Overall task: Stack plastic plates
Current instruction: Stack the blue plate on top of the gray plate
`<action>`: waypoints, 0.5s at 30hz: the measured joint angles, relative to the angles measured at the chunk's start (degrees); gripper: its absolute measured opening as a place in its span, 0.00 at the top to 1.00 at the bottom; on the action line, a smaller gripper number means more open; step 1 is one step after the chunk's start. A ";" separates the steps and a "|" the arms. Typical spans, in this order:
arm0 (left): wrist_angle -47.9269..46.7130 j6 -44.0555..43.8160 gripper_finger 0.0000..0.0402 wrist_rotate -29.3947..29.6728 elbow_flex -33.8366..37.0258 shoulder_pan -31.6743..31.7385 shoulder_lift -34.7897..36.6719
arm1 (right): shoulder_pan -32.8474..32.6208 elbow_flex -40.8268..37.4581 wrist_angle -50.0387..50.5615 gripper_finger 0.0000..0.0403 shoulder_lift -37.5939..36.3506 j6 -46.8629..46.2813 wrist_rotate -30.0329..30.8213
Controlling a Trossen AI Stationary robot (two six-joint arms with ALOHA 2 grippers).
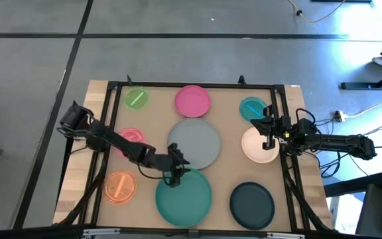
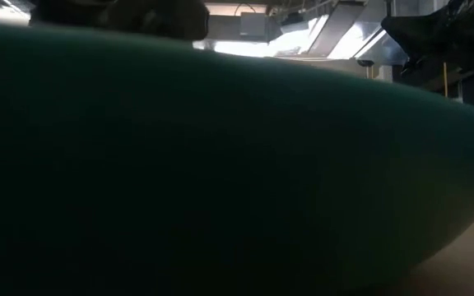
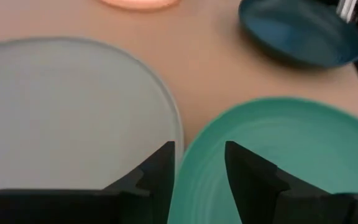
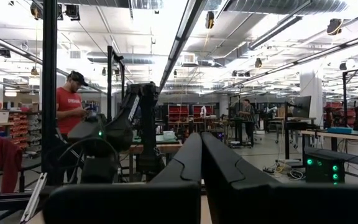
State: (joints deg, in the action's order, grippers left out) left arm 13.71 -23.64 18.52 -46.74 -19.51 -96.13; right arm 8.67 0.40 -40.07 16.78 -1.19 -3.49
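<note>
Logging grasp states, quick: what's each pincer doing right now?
Left pincer: open, above the teal-green plate rim.
Right pincer: shut, empty, above the cream plate.

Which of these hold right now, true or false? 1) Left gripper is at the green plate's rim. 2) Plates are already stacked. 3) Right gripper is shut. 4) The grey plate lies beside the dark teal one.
1) True: the left gripper, open, is above the green plate rim.
2) False: no plates are stacked in the high view.
3) True: the right gripper is shut, empty.
4) False: the grey plate is beside the green one; the dark teal plate sits apart.
</note>
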 joint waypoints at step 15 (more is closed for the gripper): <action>-2.99 -1.77 0.67 -2.37 0.00 0.00 -6.17 | 0.00 0.00 0.44 0.99 0.00 0.03 1.38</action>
State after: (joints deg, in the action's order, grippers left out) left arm 10.72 -25.41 16.15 -46.74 -19.51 -102.30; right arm 8.66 0.40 -39.64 16.78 -1.16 -2.11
